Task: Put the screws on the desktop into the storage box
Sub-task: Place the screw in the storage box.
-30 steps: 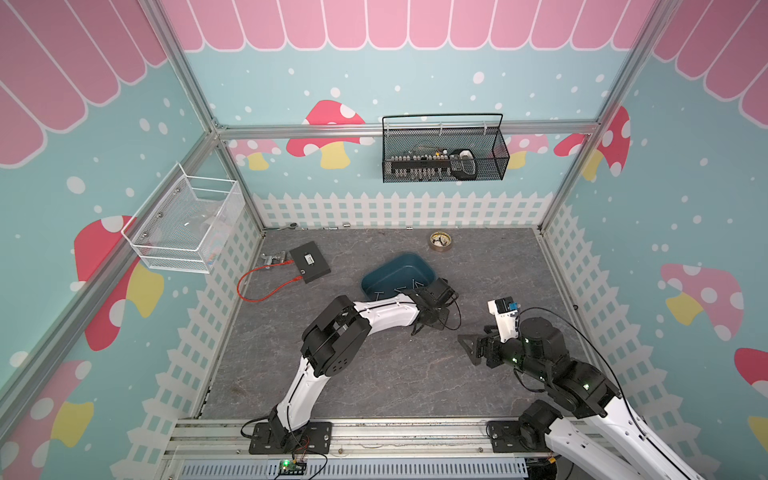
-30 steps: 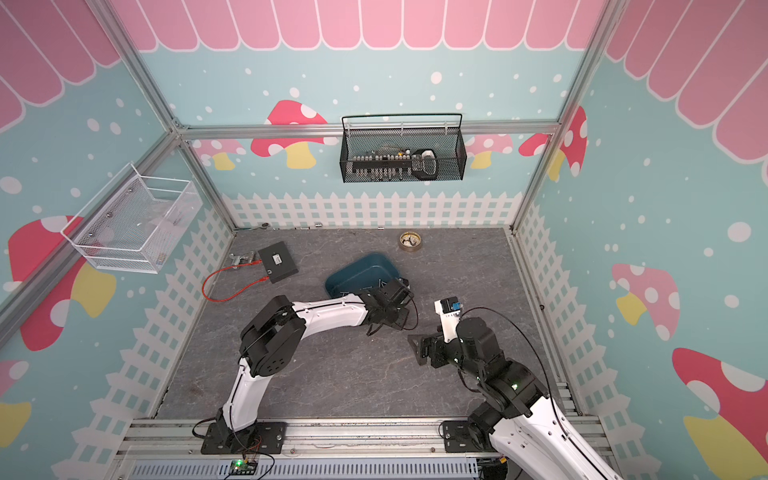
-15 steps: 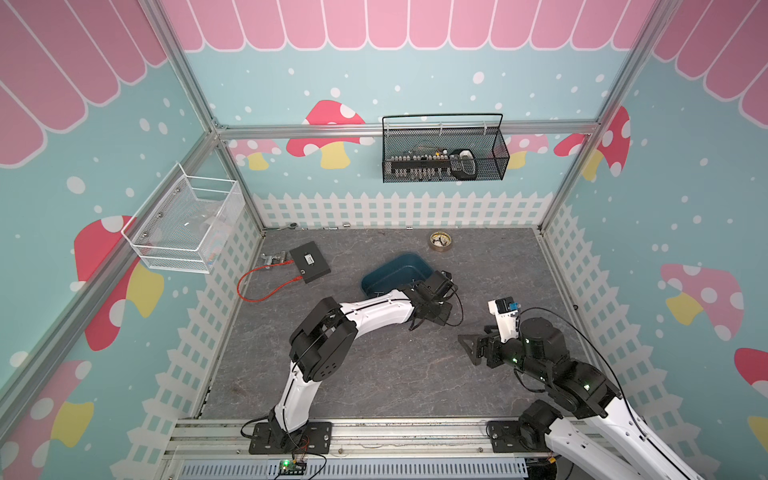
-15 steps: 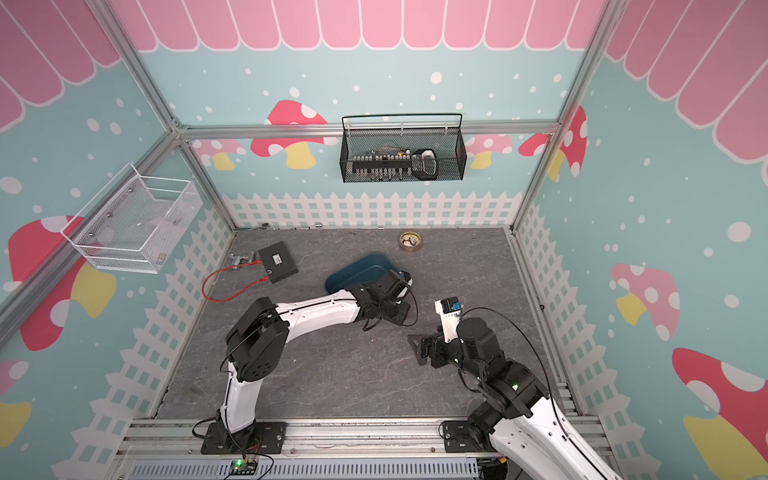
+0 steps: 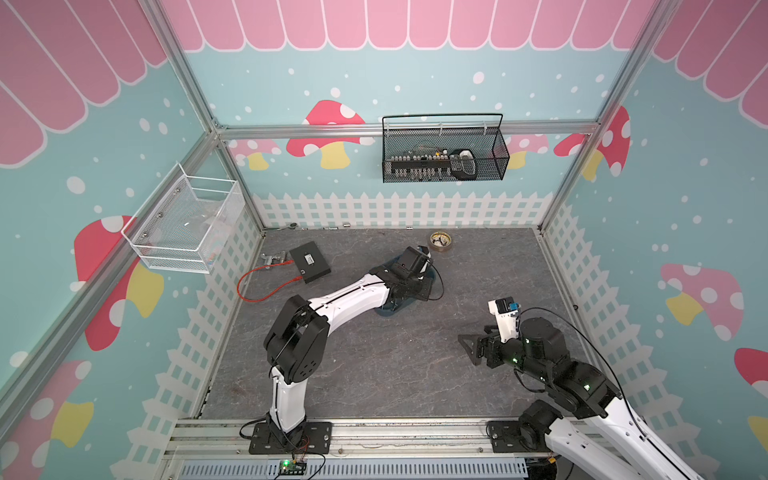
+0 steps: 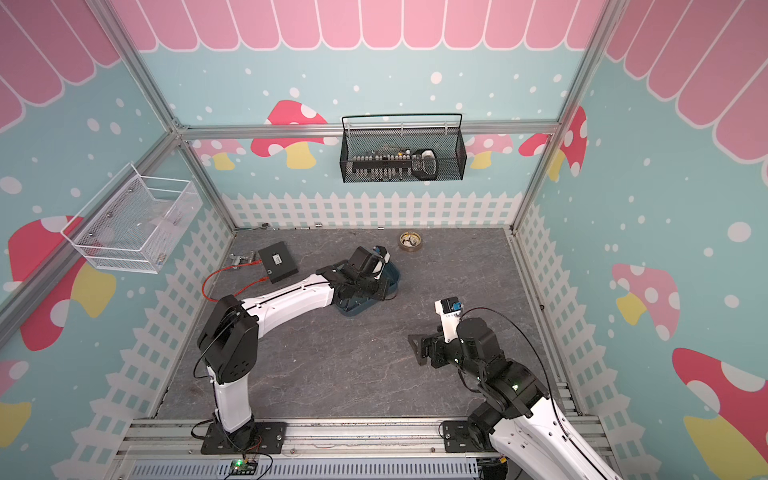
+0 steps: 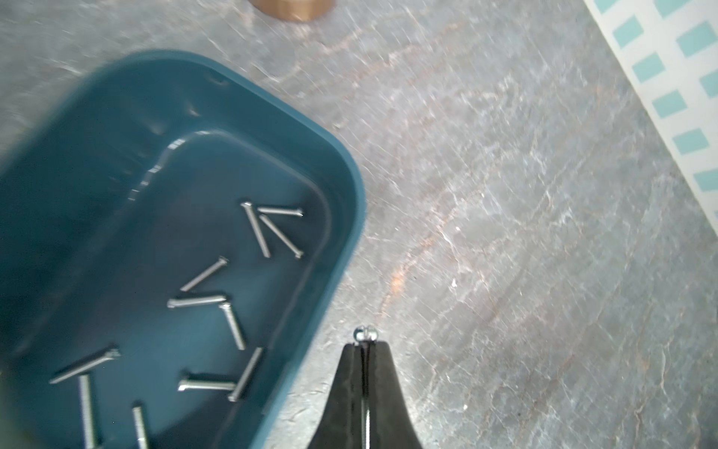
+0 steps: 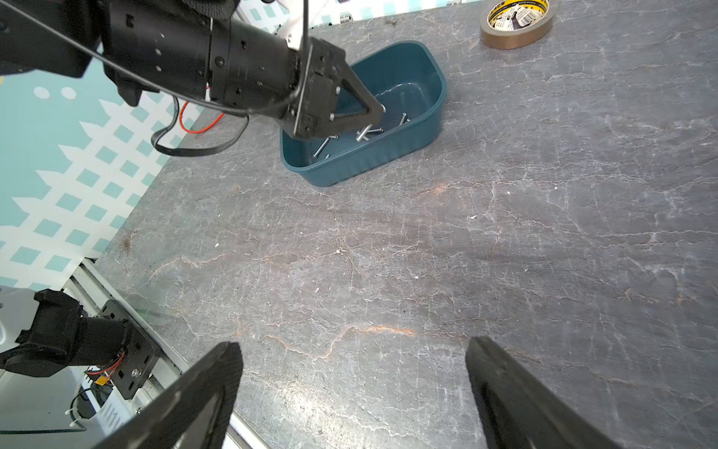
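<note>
Marbled grey worktop (image 7: pixel 505 233) carried the teal storage box (image 7: pixel 349 217), screws (image 7: pixel 198 301) lying inside. The left tool (image 7: pixel 363 348) pinched one screw (image 7: pixel 365 334) near its rim; the right tool (image 8: pixel 353 346) stood wide, empty.

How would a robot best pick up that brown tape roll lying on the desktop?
Probably from above, pinching the tape roll by its wall: one tool finger in the hole, one outside. It lies flat, hole upward, so the wall stands upright.
</note>
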`<state>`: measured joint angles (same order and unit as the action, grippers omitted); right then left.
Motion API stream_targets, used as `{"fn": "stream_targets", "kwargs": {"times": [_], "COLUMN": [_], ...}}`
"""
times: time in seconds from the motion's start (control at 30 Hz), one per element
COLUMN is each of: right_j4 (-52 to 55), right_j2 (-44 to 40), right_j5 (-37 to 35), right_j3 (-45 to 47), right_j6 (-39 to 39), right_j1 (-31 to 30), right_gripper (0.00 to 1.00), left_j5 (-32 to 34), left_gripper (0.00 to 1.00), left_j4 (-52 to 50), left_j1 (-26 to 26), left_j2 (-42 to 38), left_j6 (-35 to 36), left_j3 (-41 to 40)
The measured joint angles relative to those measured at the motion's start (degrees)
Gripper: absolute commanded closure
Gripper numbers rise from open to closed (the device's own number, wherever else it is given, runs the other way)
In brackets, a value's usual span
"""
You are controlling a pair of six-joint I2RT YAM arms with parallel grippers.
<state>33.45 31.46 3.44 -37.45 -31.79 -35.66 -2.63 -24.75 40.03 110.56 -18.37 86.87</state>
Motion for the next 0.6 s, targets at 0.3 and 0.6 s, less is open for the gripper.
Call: {"fn": "stream_targets", "kwargs": {"times": [0.3,0.6], "right_j4": [0.0,-0.02], "right_j2": [0.04,0.22], "right_j5": [0.0,0.0], "right_j3": [0.0,0.0], "right_j6": [0.0,0.02], "right_j1": [0.0,0.0], "right_gripper": [0.04,0.04], "left_j5": [-1.05,-2.12], "left_gripper": [0.96,0.53], "left_j4": [-0.04,-0.04], "left_j1": [-5.2,-6.01], "left_j2": [-0.02,-0.02], "left_j6": [1.07,1.86], "left_j3": [0.0,0.0]}}
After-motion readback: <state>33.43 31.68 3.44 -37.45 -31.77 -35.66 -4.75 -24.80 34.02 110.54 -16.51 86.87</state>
